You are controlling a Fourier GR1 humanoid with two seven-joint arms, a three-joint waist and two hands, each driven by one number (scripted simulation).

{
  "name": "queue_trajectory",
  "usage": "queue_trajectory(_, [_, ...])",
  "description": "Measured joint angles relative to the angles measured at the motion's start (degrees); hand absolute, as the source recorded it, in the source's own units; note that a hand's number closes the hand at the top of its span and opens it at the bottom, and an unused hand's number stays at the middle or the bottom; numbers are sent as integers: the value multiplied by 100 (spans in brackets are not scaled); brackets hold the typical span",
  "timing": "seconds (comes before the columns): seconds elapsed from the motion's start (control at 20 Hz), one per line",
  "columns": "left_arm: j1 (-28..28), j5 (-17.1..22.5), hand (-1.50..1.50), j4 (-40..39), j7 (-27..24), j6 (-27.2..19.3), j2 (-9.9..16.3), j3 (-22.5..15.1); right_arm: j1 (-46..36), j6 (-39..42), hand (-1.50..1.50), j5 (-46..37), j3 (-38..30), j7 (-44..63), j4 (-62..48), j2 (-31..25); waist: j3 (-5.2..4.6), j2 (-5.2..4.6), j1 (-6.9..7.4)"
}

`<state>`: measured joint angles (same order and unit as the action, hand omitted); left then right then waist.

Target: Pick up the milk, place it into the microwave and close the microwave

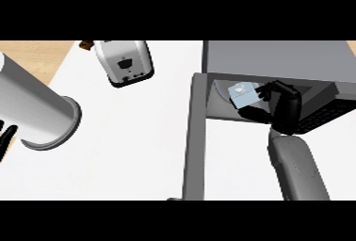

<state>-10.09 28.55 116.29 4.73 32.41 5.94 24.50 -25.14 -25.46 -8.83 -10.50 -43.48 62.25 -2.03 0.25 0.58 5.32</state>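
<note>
Inside the microwave (278, 59), far right: milk (243, 96) on its floor | right hand (284, 106) curled round milk | door (197, 136) swung open toward near side | left hand (5, 139) at left edge, fingers straight | toaster (125, 63) far centre

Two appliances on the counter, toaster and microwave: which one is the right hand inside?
The microwave, grey, at the view's right with its door swung open. The right hand holds the milk inside it. The toaster stands apart at upper left.

Right hand (284, 106) extended forward, fingers (268, 89) curled; left hand (5, 139) low at left edge.
</note>
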Motion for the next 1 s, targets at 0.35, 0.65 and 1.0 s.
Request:
queue_trajectory(0.35, [157,-232,-150,6,24,-26,62,-82,144,-766,-150,-586,-15,-350,59,-152,-30,-104,191])
queue_trajectory(0.65, [279,-382,-150,12,52,-29,104,-171,280,-1105,-150,-1024,-47,-496,103,-254,-63,-145,319])
queue_trajectory(1.0, [436,-495,-150,-31,74,-5,76,-374,394,-945,-150,-814,-105,-500,152,-123,-64,-158,408])
